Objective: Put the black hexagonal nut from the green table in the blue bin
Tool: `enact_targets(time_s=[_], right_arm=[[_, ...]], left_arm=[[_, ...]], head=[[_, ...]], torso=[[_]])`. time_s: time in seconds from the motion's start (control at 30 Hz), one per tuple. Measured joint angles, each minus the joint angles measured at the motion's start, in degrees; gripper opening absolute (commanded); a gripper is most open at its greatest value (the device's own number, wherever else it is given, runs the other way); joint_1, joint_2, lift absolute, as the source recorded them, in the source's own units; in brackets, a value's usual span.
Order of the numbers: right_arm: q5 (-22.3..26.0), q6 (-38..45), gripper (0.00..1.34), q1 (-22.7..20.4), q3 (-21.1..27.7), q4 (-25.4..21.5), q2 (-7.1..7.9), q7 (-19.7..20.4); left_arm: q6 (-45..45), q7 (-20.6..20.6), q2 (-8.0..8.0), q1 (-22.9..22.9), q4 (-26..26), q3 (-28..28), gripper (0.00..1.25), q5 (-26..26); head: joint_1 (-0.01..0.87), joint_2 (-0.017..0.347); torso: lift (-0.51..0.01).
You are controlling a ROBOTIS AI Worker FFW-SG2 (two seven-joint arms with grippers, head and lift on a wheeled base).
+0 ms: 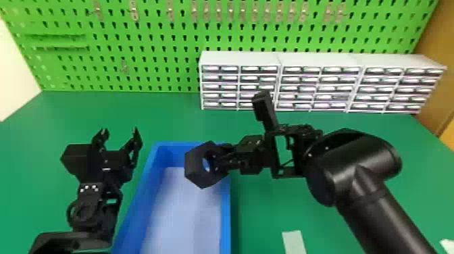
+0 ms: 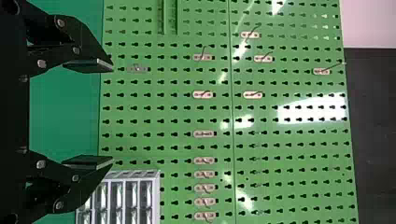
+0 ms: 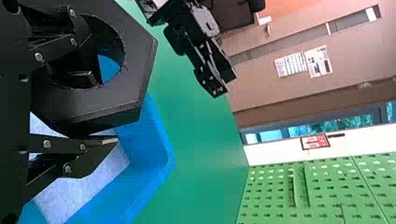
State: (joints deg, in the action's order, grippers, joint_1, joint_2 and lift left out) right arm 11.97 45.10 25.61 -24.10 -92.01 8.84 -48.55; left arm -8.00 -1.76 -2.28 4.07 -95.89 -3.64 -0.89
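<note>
My right gripper is shut on the black hexagonal nut, over the far right part of the blue bin. In the right wrist view, the right gripper has one finger inside the hole of the nut and the other along its outer side. The blue bin lies below them. To the left of the bin, my left gripper is parked above the table; its fingers stand wide apart in the left wrist view, where the left gripper holds nothing.
White drawer cabinets line the back right of the green table. Behind them rises a green pegboard with hooks. A pale strip lies on the table right of the bin, near the front edge.
</note>
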Motion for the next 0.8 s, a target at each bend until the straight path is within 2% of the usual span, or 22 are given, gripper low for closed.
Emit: enact_targets(time_s=[0.37,0.43,0.5,0.6,0.8], right_arm=[[1.5,-0.3,0.33,0.7,-3.5,0.3,0.41,1.7],[1.6,-0.3,0.42,0.7,-3.8,0.3,0.47,1.8],[1.6,-0.3,0.6,0.7,-4.1,0.3,0.52,1.9],[1.7,-0.1,0.79,0.7,-4.6,0.3,0.56,2.0],[1.6,0.1,0.92,0.8,-4.9,0.3,0.59,2.1]], left_arm=[[0.0,0.0,0.0,0.0,0.0,-0.1,0.71,0.0],[0.0,0.0,0.0,0.0,0.0,-0.1,0.71,0.0],[0.0,0.0,0.0,0.1,0.0,-0.1,0.71,0.0],[0.0,0.0,0.0,0.0,-0.1,-0.1,0.71,0.0],[-0.1,0.0,0.0,0.0,-0.1,-0.1,0.71,0.0]], head=[[0.657,0.057],[0.657,0.057],[0.657,0.057],[0.657,0.057],[0.657,0.057]], torso=[[-0.095],[-0.095],[-0.095],[-0.095],[-0.095]])
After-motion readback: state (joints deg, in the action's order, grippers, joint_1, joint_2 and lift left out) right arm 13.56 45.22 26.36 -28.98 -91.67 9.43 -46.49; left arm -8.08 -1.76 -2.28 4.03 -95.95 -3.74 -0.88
